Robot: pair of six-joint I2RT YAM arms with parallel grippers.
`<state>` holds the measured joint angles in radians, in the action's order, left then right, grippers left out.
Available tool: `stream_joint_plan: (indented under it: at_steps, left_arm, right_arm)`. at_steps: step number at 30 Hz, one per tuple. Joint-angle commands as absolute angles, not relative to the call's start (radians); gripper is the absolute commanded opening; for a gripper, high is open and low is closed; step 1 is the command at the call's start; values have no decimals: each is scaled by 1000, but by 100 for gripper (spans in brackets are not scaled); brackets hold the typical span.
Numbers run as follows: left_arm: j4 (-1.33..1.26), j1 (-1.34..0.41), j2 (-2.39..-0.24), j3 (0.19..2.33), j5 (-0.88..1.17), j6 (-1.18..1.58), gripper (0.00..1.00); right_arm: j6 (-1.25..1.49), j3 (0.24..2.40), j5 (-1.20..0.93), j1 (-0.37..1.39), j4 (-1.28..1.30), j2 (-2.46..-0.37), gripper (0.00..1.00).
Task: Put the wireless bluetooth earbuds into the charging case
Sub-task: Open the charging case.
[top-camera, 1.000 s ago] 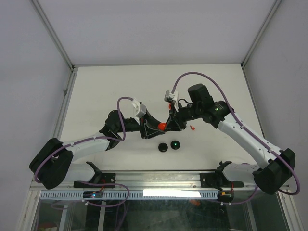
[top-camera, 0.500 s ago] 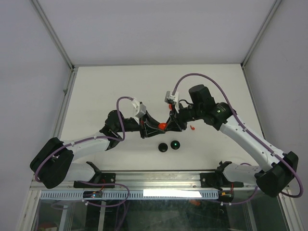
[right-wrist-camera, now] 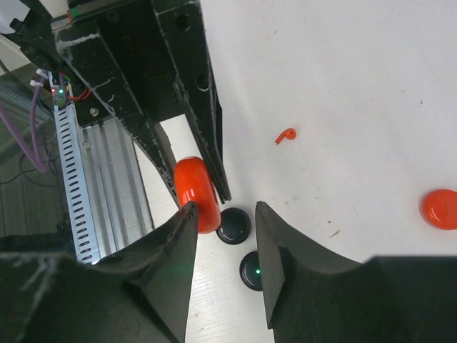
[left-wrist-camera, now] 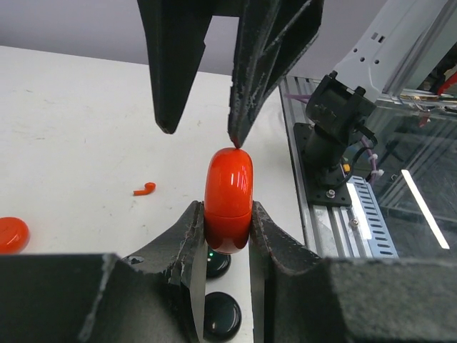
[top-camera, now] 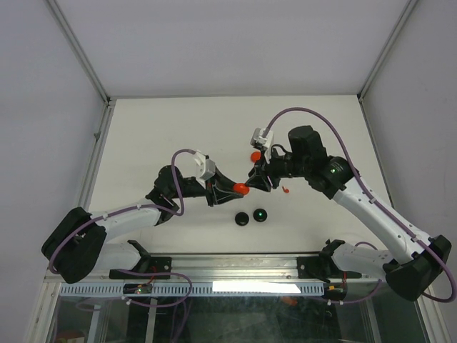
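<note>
My left gripper (top-camera: 235,190) is shut on a glossy red rounded charging case (top-camera: 242,189), held on edge above the table. In the left wrist view the case (left-wrist-camera: 230,199) sits between my fingers (left-wrist-camera: 187,229), its seam closed. My right gripper (top-camera: 257,179) is open, and its two fingertips (left-wrist-camera: 240,132) hang just above the case's top edge. In the right wrist view the case (right-wrist-camera: 198,184) lies beside the left finger (right-wrist-camera: 178,229) of the right gripper (right-wrist-camera: 225,211). One tiny red earbud (top-camera: 285,189) lies on the table, and it also shows in both wrist views (left-wrist-camera: 145,189) (right-wrist-camera: 286,135). Other earbuds are out of view.
Two black round discs (top-camera: 243,219) (top-camera: 261,214) lie near the front, one with a green light (right-wrist-camera: 257,270). A red round disc (top-camera: 255,155) lies behind the right gripper, also seen in the right wrist view (right-wrist-camera: 439,209). The metal rail (top-camera: 235,263) runs along the table's near edge.
The right arm has drawn back to the right and off the case, uncovering the red disc behind it. The left gripper still holds the case.
</note>
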<state>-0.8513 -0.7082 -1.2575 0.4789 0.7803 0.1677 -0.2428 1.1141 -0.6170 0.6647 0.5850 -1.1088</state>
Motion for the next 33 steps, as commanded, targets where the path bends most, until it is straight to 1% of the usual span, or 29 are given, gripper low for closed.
stream_joint_plan:
  at_steps: [1,4,6,9,14,18,22,33]
  left_arm:
    - [-888,-727,-1215,476,783,115,0]
    - [-890,-729,-1211,473,756,124,0]
    - [-876,-729,-1211,475,730,130,0]
    - [-865,-729,-1217,479,701,142,0]
    - [-870,-728,-1216,477,671,163,0]
    - [-892,-729,-1208,476,701,173,0]
    - [-899,-730,-1208,478,742,169,0]
    - [-908,-731,-1195,479,764,180,0]
  right_arm:
    - [-222,1117,-560,661,527,-1102,41]
    - [-224,1119,-583,662,531,-1112,42]
    - [-229,1116,-626,662,532,-1107,49]
    - [-240,1100,-679,661,517,-1086,62]
    - [-245,1068,-730,661,478,-1048,76]
    - [-241,1062,-715,661,470,-1061,78]
    - [-229,1063,-697,662,460,-1084,78]
    - [-227,1058,-647,663,457,-1117,79]
